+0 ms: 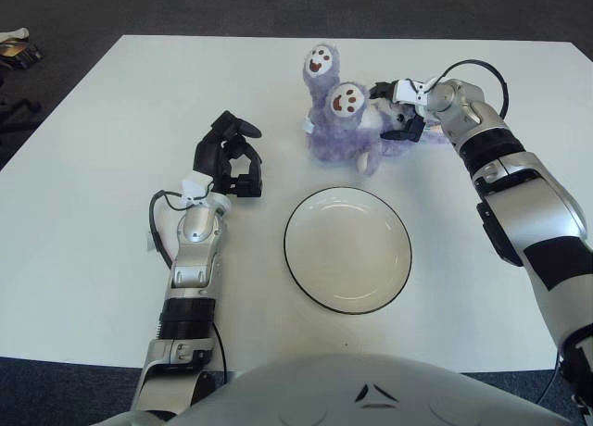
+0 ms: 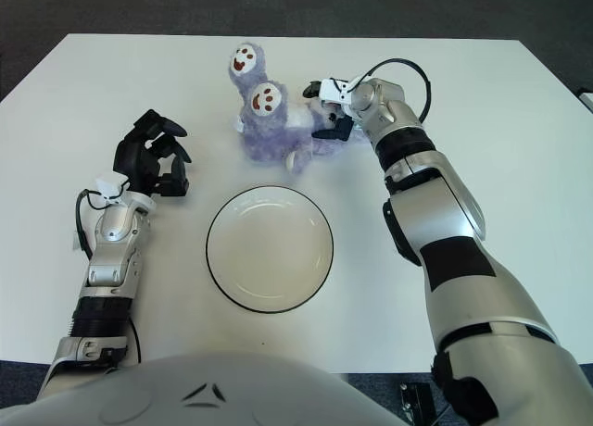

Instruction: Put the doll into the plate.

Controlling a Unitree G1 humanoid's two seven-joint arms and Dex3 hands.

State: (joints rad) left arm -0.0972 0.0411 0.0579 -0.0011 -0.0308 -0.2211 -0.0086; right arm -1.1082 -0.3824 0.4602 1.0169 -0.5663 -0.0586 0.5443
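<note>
A purple plush doll (image 1: 338,120) with brown prints on its two white foot soles lies on the white table, just beyond the plate. The plate (image 1: 347,250) is white with a dark rim, holds nothing, and sits at the table's centre. My right hand (image 1: 397,114) is at the doll's right side. Its dark fingers (image 1: 382,93) are spread wide on either side of the doll's body. My left hand (image 1: 230,157) shows to the left of the plate, its fingers curled and holding nothing.
The white table (image 1: 111,120) reaches to the dark floor on the far side and on the left. Some small items (image 1: 17,51) lie on the floor at the far left. My right forearm (image 1: 519,194) crosses the table's right side.
</note>
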